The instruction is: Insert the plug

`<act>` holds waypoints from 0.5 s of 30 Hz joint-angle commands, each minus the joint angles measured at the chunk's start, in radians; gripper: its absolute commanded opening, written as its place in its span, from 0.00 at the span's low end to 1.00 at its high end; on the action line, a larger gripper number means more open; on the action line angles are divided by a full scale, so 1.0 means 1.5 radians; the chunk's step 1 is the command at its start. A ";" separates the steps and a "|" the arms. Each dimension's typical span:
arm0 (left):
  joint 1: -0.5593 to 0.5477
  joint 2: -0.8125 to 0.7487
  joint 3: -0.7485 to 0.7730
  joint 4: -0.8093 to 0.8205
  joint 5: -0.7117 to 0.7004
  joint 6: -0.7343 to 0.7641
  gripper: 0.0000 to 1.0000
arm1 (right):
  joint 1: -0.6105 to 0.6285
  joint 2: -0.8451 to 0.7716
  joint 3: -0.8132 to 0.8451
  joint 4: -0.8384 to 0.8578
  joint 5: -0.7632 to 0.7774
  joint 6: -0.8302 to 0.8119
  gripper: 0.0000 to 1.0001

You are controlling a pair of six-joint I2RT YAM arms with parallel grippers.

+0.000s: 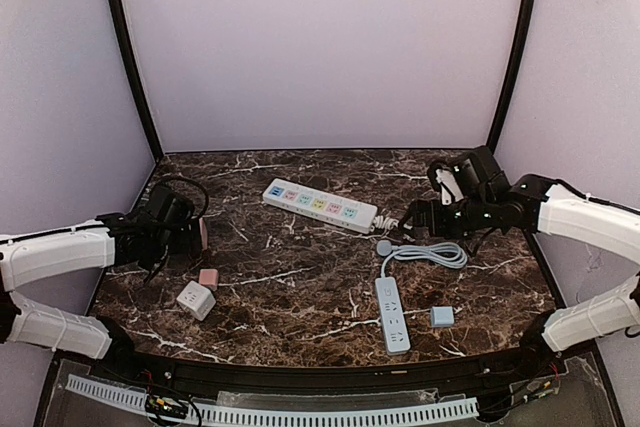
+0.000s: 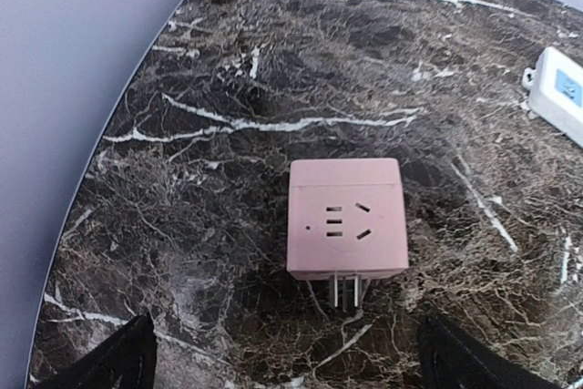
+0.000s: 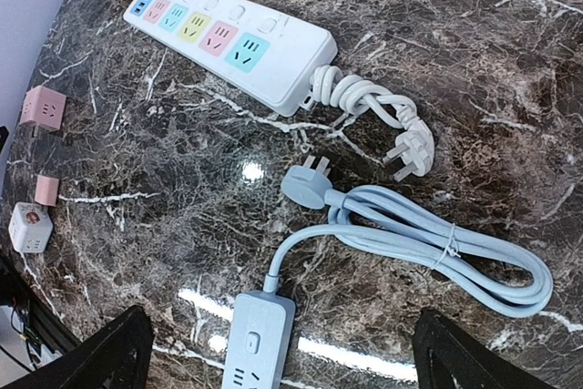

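A pink cube adapter (image 2: 346,216) lies on the marble table with its metal prongs (image 2: 344,291) pointing toward my left gripper (image 2: 291,371), which is open and empty just short of it. In the top view the cube (image 1: 203,234) sits right beside the left gripper (image 1: 188,235). The white power strip (image 1: 320,204) with coloured sockets lies at the back middle and also shows in the right wrist view (image 3: 228,29). My right gripper (image 3: 291,362) is open and empty, above the blue strip's plug (image 3: 305,184) and coiled cable; in the top view it (image 1: 420,217) hovers at the right.
A blue power strip (image 1: 392,314) lies near the front, with a small blue cube (image 1: 441,316) to its right. A small pink block (image 1: 208,278) and a white cube (image 1: 196,299) lie front left. The white strip's own plug (image 3: 414,154) rests beside the blue cable.
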 commanded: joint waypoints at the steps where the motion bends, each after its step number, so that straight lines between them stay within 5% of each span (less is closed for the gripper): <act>1: 0.058 0.062 0.027 0.056 0.081 0.023 1.00 | 0.006 0.010 0.002 0.045 0.022 -0.013 0.99; 15: 0.102 0.210 0.077 0.139 0.170 0.041 1.00 | 0.016 0.006 -0.019 0.073 -0.004 -0.006 0.99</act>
